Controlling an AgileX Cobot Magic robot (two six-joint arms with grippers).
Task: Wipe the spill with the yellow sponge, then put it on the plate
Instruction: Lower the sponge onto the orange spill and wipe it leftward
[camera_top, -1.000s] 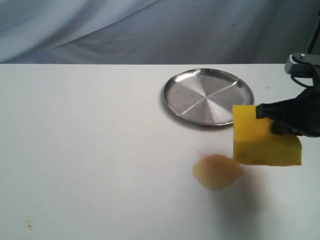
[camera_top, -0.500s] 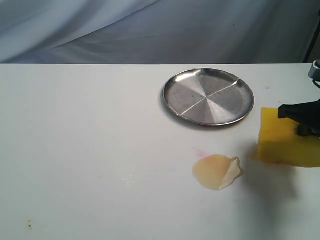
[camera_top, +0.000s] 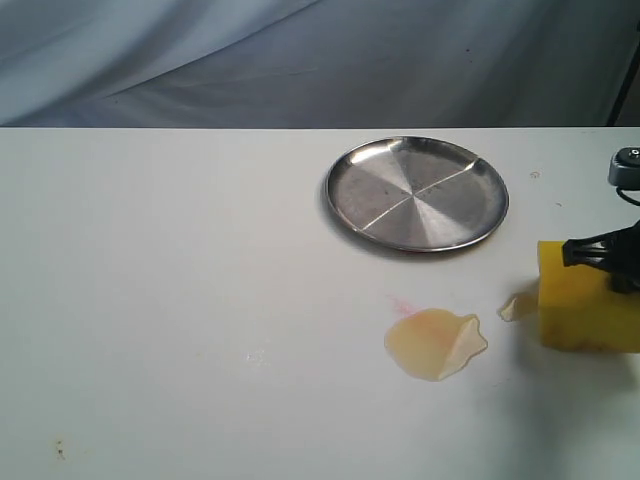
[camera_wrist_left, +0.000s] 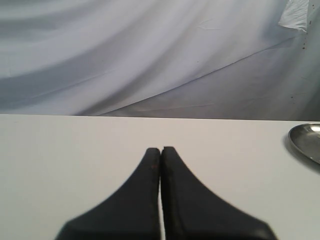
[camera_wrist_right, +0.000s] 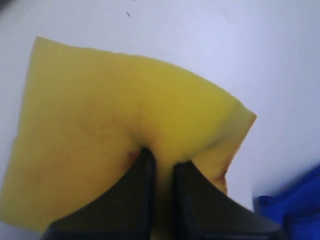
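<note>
Foam of the yellow sponge (camera_top: 585, 310) (bright, thick, brown-stained at the pinch) bulges around the right gripper (camera_wrist_right: 162, 161), which clamps it at the table's (camera_top: 150, 300) right side, just beside a small droplet (camera_top: 517, 305). The spill (camera_top: 432, 343), pale tan, lies near the plate (camera_top: 417, 192). The left gripper (camera_wrist_left: 160, 150) is closed, empty.

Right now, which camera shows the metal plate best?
The exterior view: the whole silver plate shows, empty, rim and all. The left wrist view catches only a cropped sliver of its rim; the right wrist view shows none of it, mainly the yellow sponge.
</note>
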